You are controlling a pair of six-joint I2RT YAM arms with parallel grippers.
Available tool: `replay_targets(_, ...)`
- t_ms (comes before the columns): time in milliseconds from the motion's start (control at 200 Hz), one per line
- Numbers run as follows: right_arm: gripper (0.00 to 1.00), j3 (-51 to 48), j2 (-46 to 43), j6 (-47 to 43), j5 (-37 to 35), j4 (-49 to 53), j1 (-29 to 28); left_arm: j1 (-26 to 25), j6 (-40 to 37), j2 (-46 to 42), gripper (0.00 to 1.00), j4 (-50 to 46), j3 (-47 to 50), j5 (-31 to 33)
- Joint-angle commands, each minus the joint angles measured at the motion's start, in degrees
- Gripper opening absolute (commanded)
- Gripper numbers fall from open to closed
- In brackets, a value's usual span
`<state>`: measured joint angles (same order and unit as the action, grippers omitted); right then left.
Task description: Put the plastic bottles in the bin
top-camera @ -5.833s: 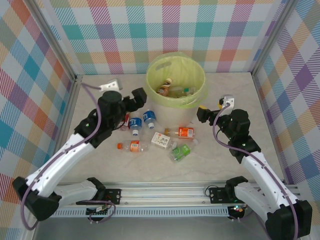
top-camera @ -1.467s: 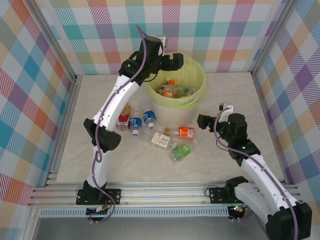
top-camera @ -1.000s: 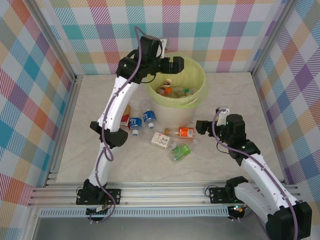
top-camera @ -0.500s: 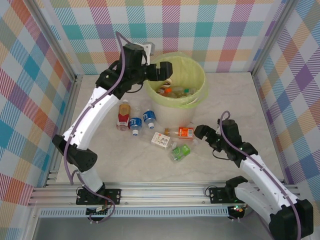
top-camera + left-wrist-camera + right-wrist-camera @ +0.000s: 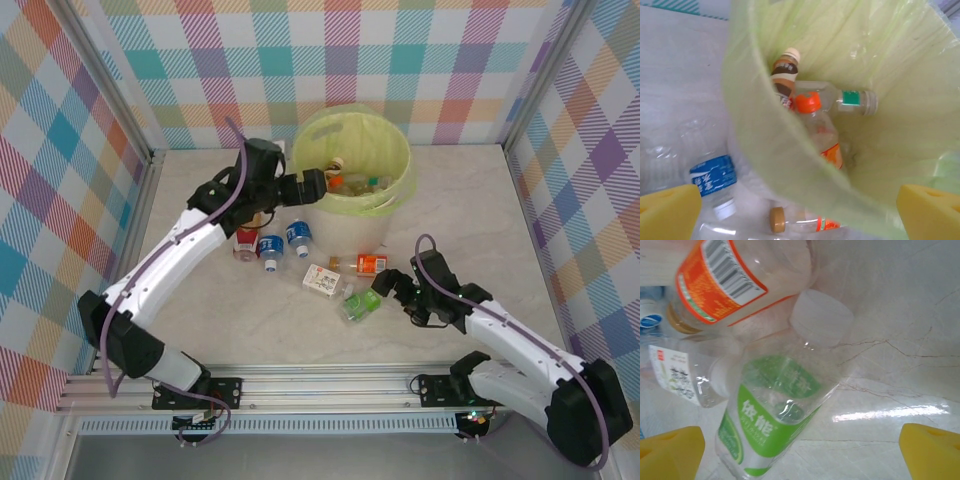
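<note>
The bin (image 5: 398, 190), pale with a yellow-green bag, stands at the back and holds several plastic bottles (image 5: 810, 107). More bottles lie on the table in front of it: two with blue labels (image 5: 270, 247), one with an orange label (image 5: 371, 264) and a crushed green-labelled one (image 5: 360, 302). My left gripper (image 5: 312, 188) hangs open and empty at the bin's near left rim (image 5: 765, 145). My right gripper (image 5: 385, 284) is open low over the table, its yellow fingertips (image 5: 670, 452) on either side of the green-labelled bottle (image 5: 775, 425), not touching it.
A white-labelled bottle (image 5: 322, 279) lies left of the green one. A red-labelled bottle (image 5: 244, 238) sits under my left arm. A tan-capped bottle (image 5: 777, 219) lies by the bin's foot. Checked walls enclose the table, with bare marble at left and front.
My left arm has dropped from above the bin to its near left side, still open and empty. My right gripper has moved down and left, close to the green-labelled bottle.
</note>
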<state>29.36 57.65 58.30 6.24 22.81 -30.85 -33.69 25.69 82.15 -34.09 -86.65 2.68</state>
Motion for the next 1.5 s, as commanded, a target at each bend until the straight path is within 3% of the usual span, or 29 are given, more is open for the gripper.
replay_targets(0,1.00,3.01,4.55,0.72,2.98,-2.51,-0.91,-0.58,3.93,-7.85,1.00,1.04,6.20,5.41)
replay_targets(320,0.98,7.60,15.21,-1.09,2.91,-5.45,-3.75,-0.41,14.43,-23.19,1.00,11.37,29.28,10.84)
replay_targets(570,0.88,8.89,18.78,0.59,-2.83,-0.87,-4.74,-0.32,14.45,-20.81,1.00,11.81,29.44,10.17)
replay_targets(735,0.79,11.48,21.80,-0.12,-5.74,3.07,-4.83,-0.23,13.74,-21.04,1.00,9.88,28.89,12.97)
replay_targets(1005,0.66,7.95,17.62,2.09,-13.43,4.79,-4.83,0.64,14.10,-22.21,1.00,10.43,30.81,14.86)
replay_targets(1265,0.68,6.01,13.65,1.24,-20.51,9.91,-4.71,1.08,14.12,-20.47,1.00,11.39,30.60,13.54)
replay_targets(1495,0.86,6.03,13.39,-4.85,-12.98,7.38,-3.99,1.27,14.64,-20.20,1.00,11.80,31.37,13.37)
